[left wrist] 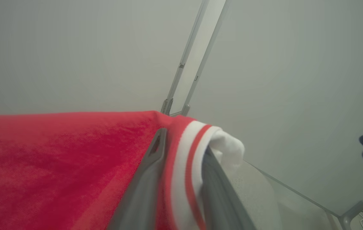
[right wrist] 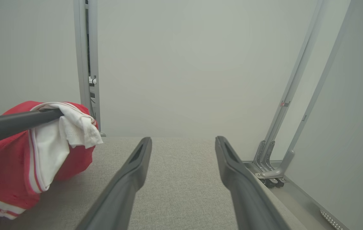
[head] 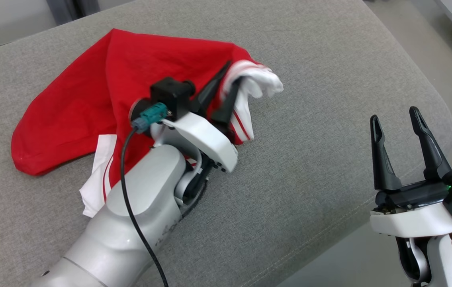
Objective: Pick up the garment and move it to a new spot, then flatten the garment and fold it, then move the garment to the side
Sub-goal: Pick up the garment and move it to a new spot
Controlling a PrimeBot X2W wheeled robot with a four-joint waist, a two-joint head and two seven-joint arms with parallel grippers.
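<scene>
The garment (head: 90,91) is red with white, red-striped trim and lies bunched on a grey cushion (head: 309,159). Its right end is lifted off the surface. My left gripper (head: 234,71) has that striped band pinched between its narrowly parted fingers, and white cloth drapes over the outer finger. In the left wrist view the band of the garment (left wrist: 56,159) runs between the left gripper's (left wrist: 184,140) fingers. My right gripper (head: 394,113) hovers open and empty near the cushion's right edge, apart from the cloth. The right wrist view shows the right gripper (right wrist: 183,138) and the hanging garment (right wrist: 8,166).
The cushion's rounded edge (head: 429,79) drops to the floor on the right. Bare grey fabric lies between the two grippers. Grey metal frame posts (right wrist: 87,64) (right wrist: 296,95) stand beyond the cushion against a pale wall.
</scene>
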